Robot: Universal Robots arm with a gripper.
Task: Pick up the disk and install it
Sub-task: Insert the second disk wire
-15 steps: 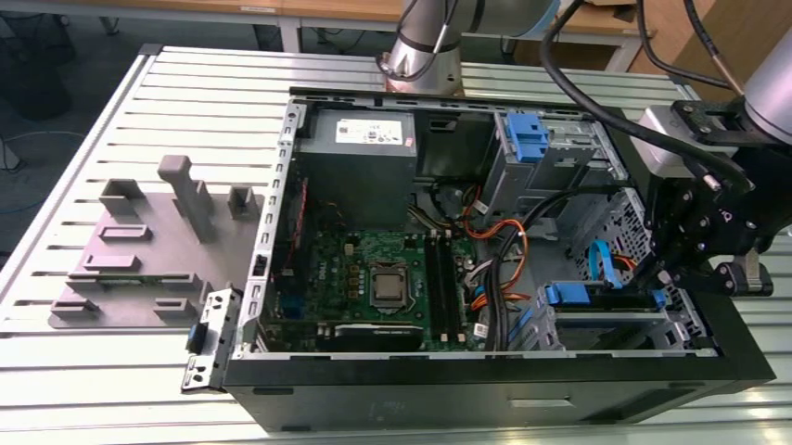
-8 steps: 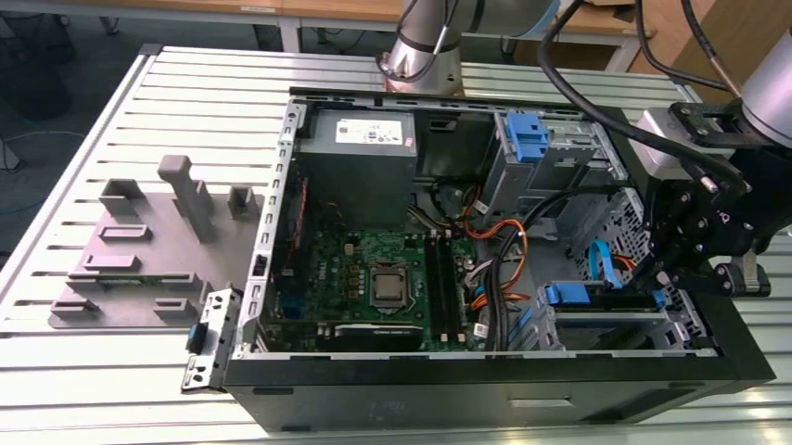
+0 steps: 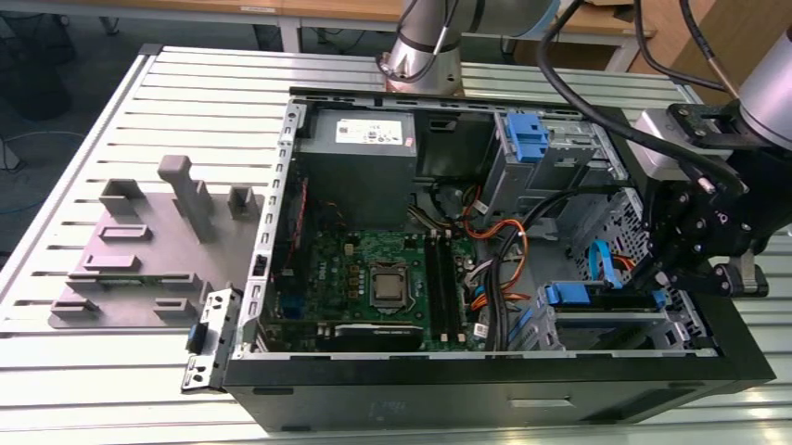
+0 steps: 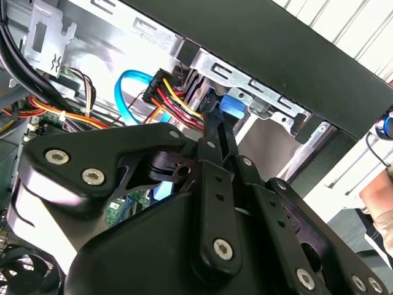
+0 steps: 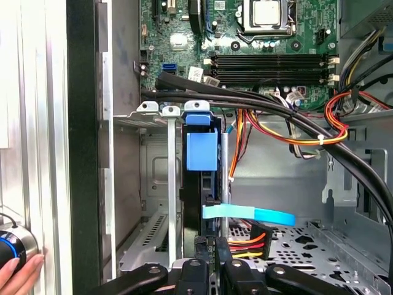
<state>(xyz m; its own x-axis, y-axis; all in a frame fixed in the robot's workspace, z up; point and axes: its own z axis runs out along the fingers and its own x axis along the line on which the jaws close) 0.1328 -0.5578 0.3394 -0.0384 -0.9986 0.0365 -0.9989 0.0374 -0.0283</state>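
Exterior view: your tool (image 3: 654, 274) reaches into the computer case (image 3: 495, 394) on the exterior view's right, lined up with the drive cage (image 3: 619, 320), probably because the disk slides in there. First wrist view: the disk (image 5: 201, 150) stands edge-on in that cage. The tool is drawn narrow at the disk's end. You cannot see whether it pinches the disk or whether the disk is fully seated.

The disk (image 5: 201, 150) stands on edge in a slot of the drive cage (image 5: 153, 114), blue rail end outward.
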